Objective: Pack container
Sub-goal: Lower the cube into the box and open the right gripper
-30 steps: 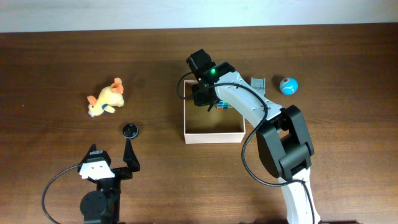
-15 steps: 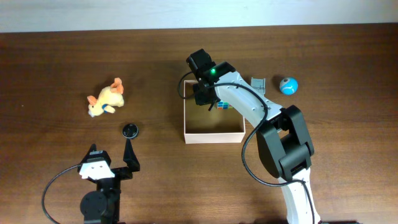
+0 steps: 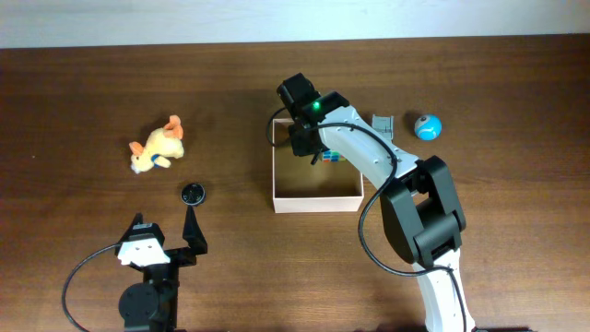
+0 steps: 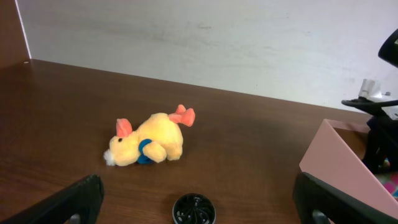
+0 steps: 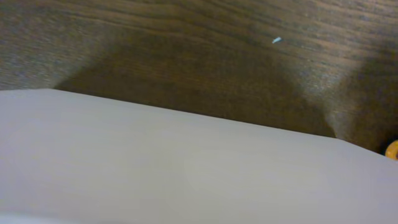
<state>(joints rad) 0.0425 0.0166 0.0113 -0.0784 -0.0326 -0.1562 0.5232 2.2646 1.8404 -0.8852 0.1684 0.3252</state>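
Over container point(image 3: 316, 204) far-left corner, my right end effector point(image 3: 302, 143) has shifted slightly since last second, grip unreadable; left end effector point(image 3: 166, 228) gapes wide; plush toy point(image 3: 159, 146) waits unpacked on counter point(image 3: 83, 83).

A pale wall of the container point(image 5: 186, 168) fills the lower view, with brown table point(image 5: 186, 37) beyond.

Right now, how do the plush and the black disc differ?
The plush is yellow with orange parts, bulky, lying on its side; the disc is black, flat, round. The plush is far larger than the disc. The disc lies nearer the left gripper than the plush. Both sit on the table, outside the container.
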